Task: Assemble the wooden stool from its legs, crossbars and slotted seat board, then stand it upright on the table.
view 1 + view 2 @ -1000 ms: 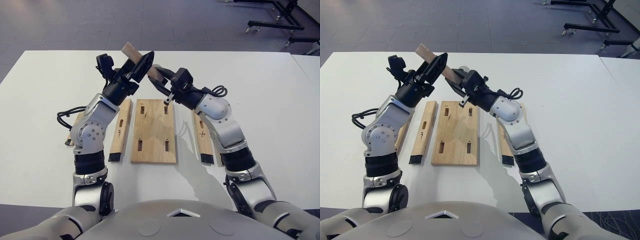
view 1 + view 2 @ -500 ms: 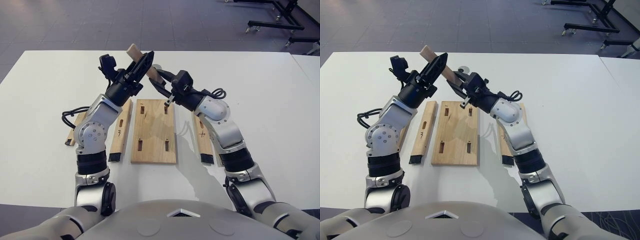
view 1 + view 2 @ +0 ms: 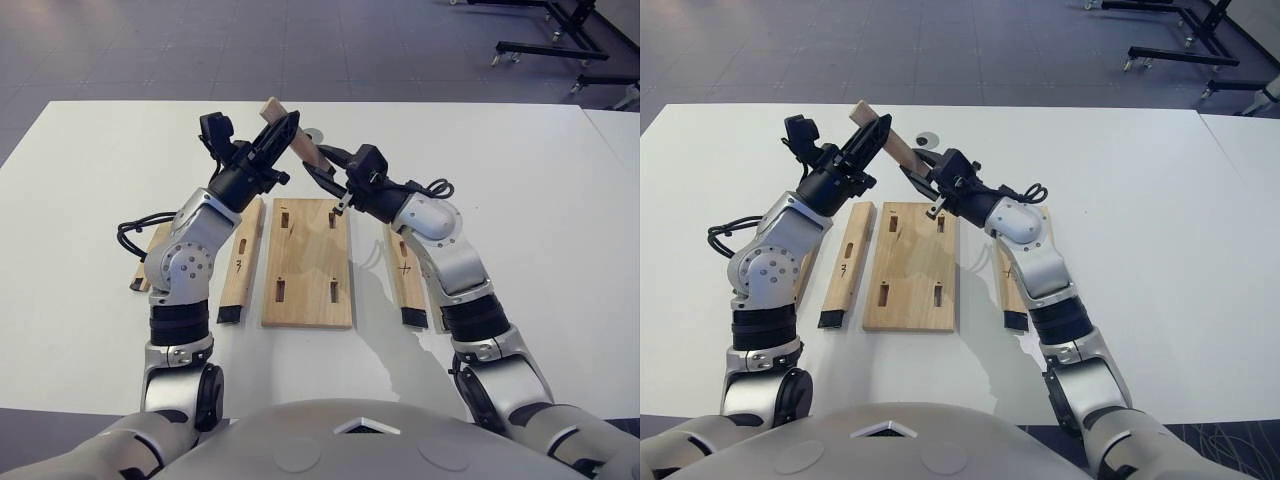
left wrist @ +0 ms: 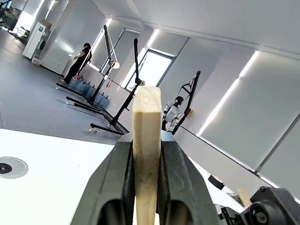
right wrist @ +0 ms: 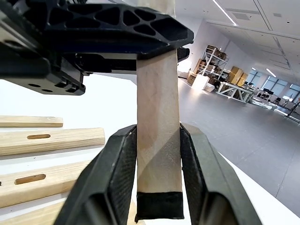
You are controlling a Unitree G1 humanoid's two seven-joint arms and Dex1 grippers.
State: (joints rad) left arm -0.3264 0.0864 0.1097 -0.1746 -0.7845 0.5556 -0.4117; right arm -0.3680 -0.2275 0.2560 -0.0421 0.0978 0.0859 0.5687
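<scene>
On white table (image 3: 520, 160), flat at centre: slotted seat board (image 3: 307, 262), flanked by slotted legs (image 3: 241, 260). Above board's far end, tilted in mid-air: black-tipped crossbar (image 5: 158, 93), pinched by left gripper (image 4: 146, 145) near bare end, by right gripper (image 5: 158, 133) near black tip.

Tilted crossbar (image 5: 158, 136) aloft, seat board (image 3: 307, 262) flat
</scene>
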